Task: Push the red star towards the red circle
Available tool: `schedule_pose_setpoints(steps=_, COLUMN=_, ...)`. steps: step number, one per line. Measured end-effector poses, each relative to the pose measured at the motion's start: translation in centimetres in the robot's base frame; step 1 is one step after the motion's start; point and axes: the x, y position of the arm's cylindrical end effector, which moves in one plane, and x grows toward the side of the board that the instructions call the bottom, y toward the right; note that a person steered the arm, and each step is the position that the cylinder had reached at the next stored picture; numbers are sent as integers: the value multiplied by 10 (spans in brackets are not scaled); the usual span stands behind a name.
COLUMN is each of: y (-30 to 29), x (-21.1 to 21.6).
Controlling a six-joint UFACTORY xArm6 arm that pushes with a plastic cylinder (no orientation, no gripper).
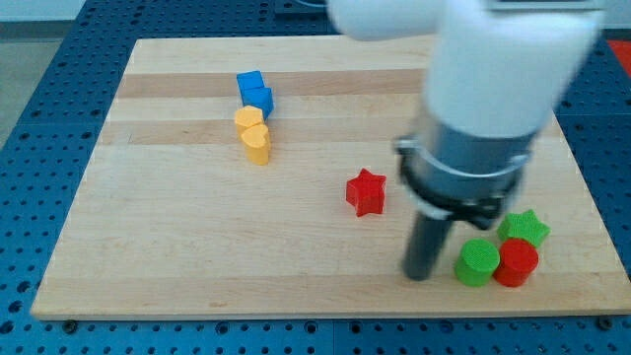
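Pale wooden board [197, 247], visible grain, on a blue perforated table [39, 79]. Matte red star block [366, 191] lies mid-board, free of everything. Red circle block [517, 261] sits at the view's lower right, touching a green cylinder block [477, 263]; green star block [524, 228] just behind. Blue blocks [254, 92] and yellow blocks [253, 133] lie side by side upper left (shapes unclear). Arm descends vertically; my tip [421, 275] is moving between star and green cylinder, holding nothing.
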Motion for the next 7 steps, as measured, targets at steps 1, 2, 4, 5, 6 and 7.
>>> schedule_pose_setpoints(steps=1, y=-93, x=-4)
schedule_pose_setpoints(steps=2, y=-153, x=-41)
schedule_pose_setpoints(steps=4, y=-138, x=-127)
schedule_pose_setpoints(steps=5, y=-76, x=-126)
schedule_pose_setpoints(steps=6, y=-7, x=-105)
schedule_pose_setpoints(steps=7, y=52, x=-100)
